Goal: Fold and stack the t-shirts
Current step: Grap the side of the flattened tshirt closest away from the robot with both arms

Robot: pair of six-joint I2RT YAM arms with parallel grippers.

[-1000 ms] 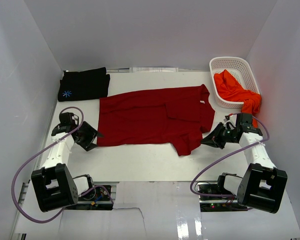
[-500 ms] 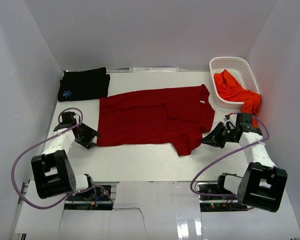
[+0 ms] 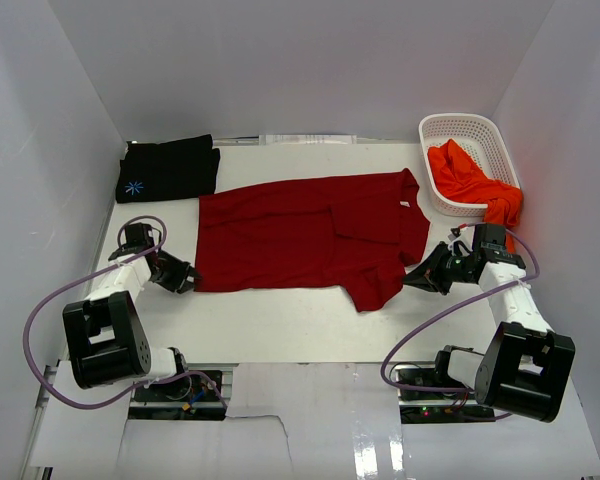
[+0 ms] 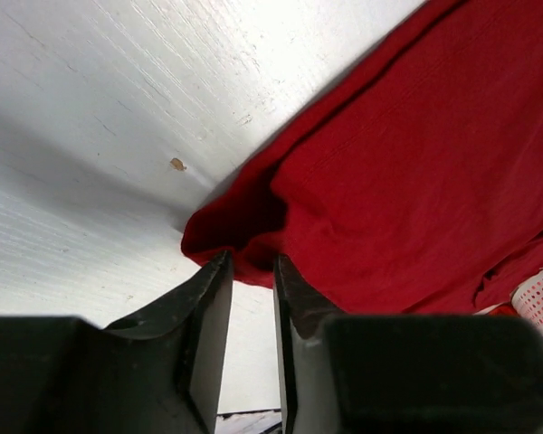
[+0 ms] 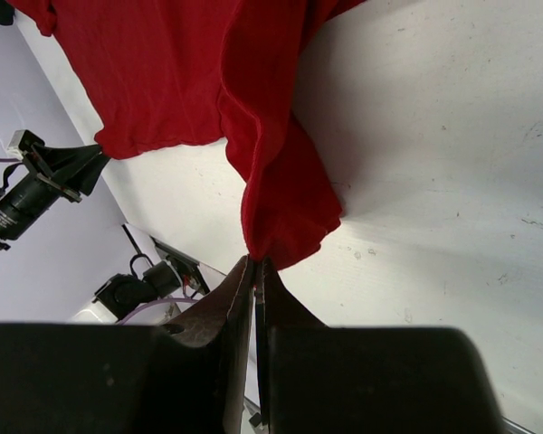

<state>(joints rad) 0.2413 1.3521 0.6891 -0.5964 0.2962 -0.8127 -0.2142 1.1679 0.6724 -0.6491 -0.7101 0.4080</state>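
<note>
Red cotton-type knit, dark shade: the dark red t-shirt [image 3: 290, 235] lies spread flat at the centre of the bench [image 3: 280, 320], its collar end to the right, with one flap already doubled over on the right half. The black t-shirt [image 3: 170, 170] sits folded at the far left corner. The orange-red t-shirt [image 3: 465, 178] hangs half out of the white basket [image 3: 475, 132] at the far right.

Right end effector [image 5: 256, 264]: clenched on a bunched fold of the dark red t-shirt at its near right edge, with cloth pinched between the tips.

Left end effector [image 4: 252, 262]: low at the near left corner of the same shirt, fingers a narrow slot apart, hem corner right at the mouth. I cannot tell whether it has a bite on the cloth.

Step in hand, by judgement: securing both near corners for a lengthwise fold away from the arms.

Handling notes (judgement):
- Light, limp, no stiffness; it sags and drapes wherever it is unsupported.
- The knit likely drags on the bench, so lift before carrying or the layers will shift.
- Best holds are the hem corners and seams, where the doubled fabric gives the fingers something to pinch.
- A thin single-layer grip may slip; check the left bite before lifting.
- Uneven lift between the arms would skew the fold line.
</note>
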